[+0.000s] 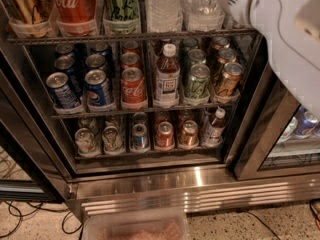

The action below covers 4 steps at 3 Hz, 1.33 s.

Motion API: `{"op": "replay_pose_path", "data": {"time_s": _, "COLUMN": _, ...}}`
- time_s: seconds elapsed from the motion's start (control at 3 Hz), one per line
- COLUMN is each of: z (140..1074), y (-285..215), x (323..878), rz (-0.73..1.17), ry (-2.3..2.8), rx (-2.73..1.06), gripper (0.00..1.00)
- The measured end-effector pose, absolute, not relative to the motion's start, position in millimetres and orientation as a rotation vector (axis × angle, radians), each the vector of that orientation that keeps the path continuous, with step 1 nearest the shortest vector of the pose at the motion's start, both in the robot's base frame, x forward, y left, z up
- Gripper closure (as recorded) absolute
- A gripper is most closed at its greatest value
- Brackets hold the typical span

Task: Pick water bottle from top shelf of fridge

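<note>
Two clear bottles up top, my arm in the corner

Three wire racks show in the fridge. On the top shelf the water bottle stands upright, its cap cut off by the upper edge. It sits between a green can to the left and a second clear bottle to the right. My white arm fills the upper right corner (covering the fridge's frame there). My gripper is out of view, so I cannot tell whether it is spread or closed.
</note>
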<state>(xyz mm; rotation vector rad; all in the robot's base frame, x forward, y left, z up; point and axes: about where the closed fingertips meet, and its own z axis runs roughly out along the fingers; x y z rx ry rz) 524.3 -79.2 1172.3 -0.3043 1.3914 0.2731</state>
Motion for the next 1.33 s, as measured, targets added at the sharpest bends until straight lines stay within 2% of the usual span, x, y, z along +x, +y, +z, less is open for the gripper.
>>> {"op": "replay_pose_path", "data": {"time_s": 0.67, "z": 1120, "y": -99, "x": 505, "rz": 0.542, "ry": 1.495, "rx": -0.368, "gripper": 1.0}}
{"op": "replay_pose_path", "data": {"time_s": 1.33, "z": 1121, "y": -116, "x": 492, "rz": 0.608, "ry": 1.515, "rx": -0.347, "gripper": 1.0}}
